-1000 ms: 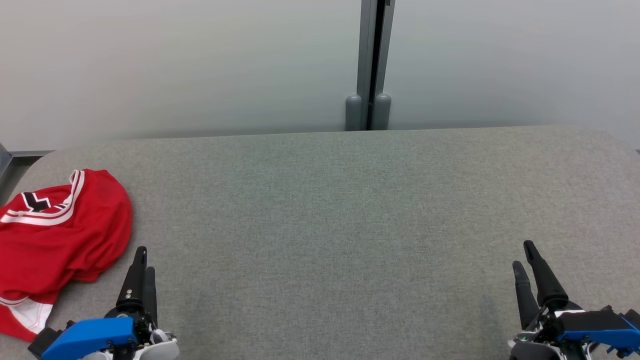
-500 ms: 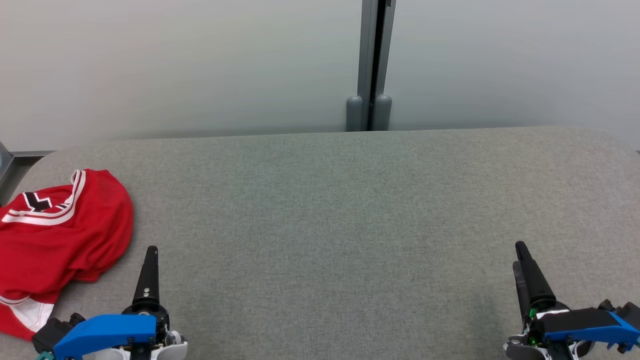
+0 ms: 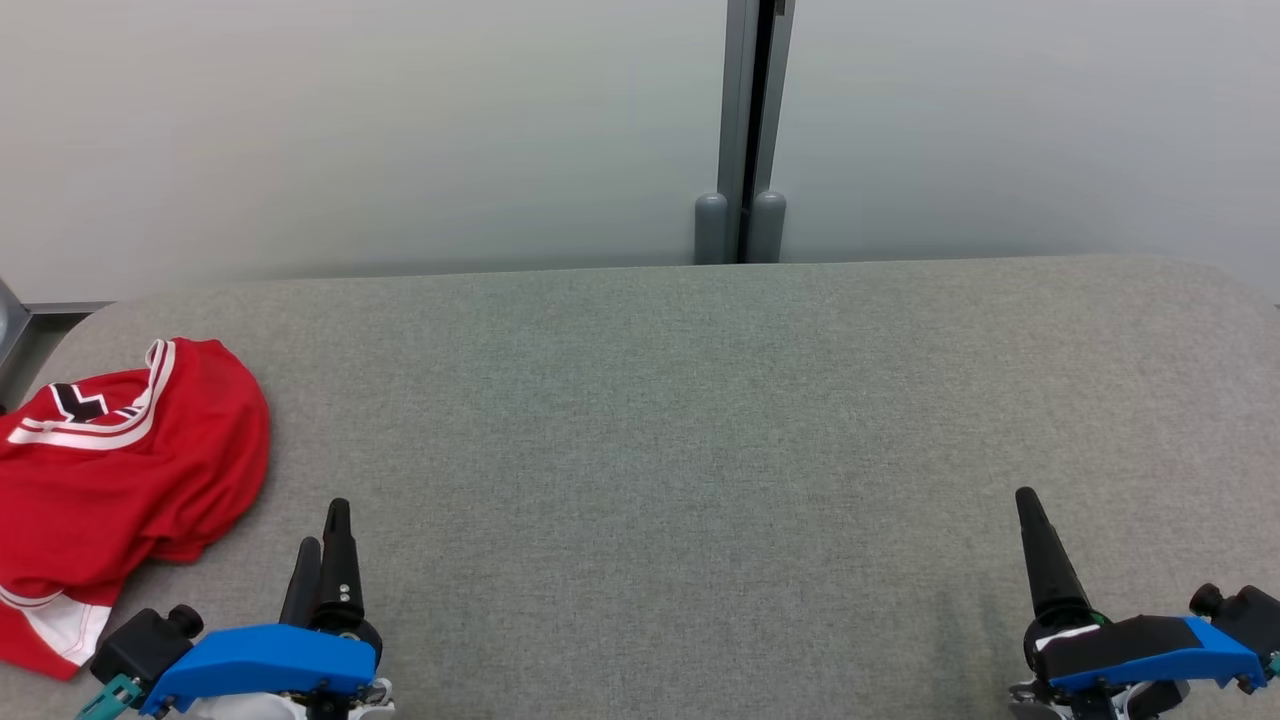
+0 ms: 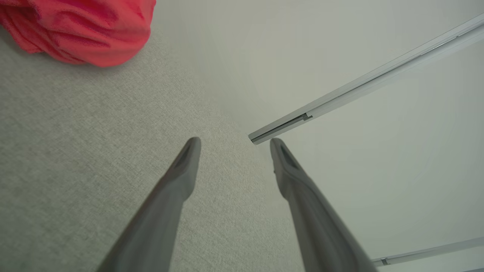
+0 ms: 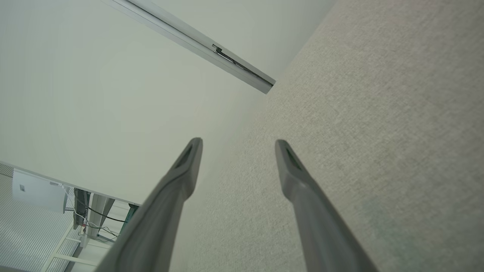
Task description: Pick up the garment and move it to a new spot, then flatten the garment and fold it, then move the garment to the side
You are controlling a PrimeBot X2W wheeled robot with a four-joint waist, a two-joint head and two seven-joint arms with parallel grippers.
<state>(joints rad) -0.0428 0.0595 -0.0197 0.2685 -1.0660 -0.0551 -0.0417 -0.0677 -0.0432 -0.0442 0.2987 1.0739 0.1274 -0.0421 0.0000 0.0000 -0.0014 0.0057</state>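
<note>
**Trainee:** Head view first. Where is the work piece?

**Operator:** The red garment (image 3: 130,470) lies crumpled at the far left of the grey table (image 3: 700,400), and part of it runs past that view's left edge.

**Trainee:** How will it handle?

**Operator:** I judge it light, soft and limp. It should sag and bunch when lifted, and thin fabric may slip out of a shallow pinch. I would take hold at the white-striped trim (image 3: 150,395) or along an outer edge, where the layers look thicker, with one edge per arm.

**Trainee:** And the jaws?

**Operator:** See the wrist views. My left gripper (image 4: 232,145) has its fingers spread wide with nothing between them, and the garment is near but apart from it. My right gripper (image 5: 238,145) is spread equally wide and holds nothing. It sits toward the table's other end, well apart from the garment.
</note>
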